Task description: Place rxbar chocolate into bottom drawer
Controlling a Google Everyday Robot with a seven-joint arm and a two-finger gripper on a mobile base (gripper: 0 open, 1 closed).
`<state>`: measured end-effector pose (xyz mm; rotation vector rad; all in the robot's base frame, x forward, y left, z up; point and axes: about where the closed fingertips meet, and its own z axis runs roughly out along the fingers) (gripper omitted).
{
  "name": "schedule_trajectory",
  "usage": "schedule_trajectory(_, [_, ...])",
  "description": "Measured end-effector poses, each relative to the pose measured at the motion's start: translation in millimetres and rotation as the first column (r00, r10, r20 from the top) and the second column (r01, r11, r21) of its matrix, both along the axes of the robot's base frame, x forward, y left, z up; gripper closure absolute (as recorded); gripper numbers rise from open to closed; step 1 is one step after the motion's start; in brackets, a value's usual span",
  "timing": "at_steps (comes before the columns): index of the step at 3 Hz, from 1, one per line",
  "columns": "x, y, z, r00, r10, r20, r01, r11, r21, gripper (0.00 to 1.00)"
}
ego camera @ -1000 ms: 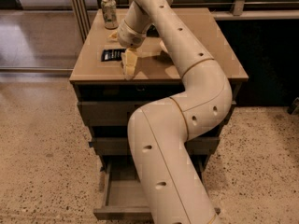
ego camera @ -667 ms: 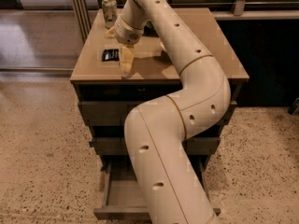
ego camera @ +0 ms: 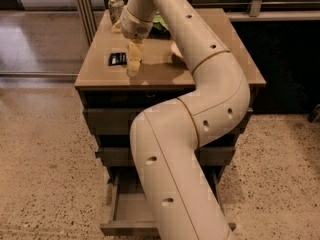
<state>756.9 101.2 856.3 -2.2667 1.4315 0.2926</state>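
Grey-brown bottom drawer: pulled open, well below the gripper, no bar inside yet
gripper: down at the tabletop, open
rxbar chocolate: lying just beside it, not picked up
to do: grab, lower, drop in

Brown cabinet top bearing rxbar chocolate, can, green bag; tool just beside the bar

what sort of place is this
Likely an office snack corner, not certain: speckled polished floor, a drawer cabinet with the bottom drawer pulled open, and a drink can and black snack bar on top. The pincer hangs over the top, beside the bar.
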Motion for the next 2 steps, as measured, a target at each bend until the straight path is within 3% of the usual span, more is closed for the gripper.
schedule_trajectory(1, [-3.2, -4.1, 1.3, 0.9986, -0.043, -0.031, 0.042, 0.999, -0.004, 0.0])
schedule_trajectory(2, [3.8, 0.5, -1.7, 0.9986, -0.05, -0.015, 0.05, 0.999, 0.006, 0.0])
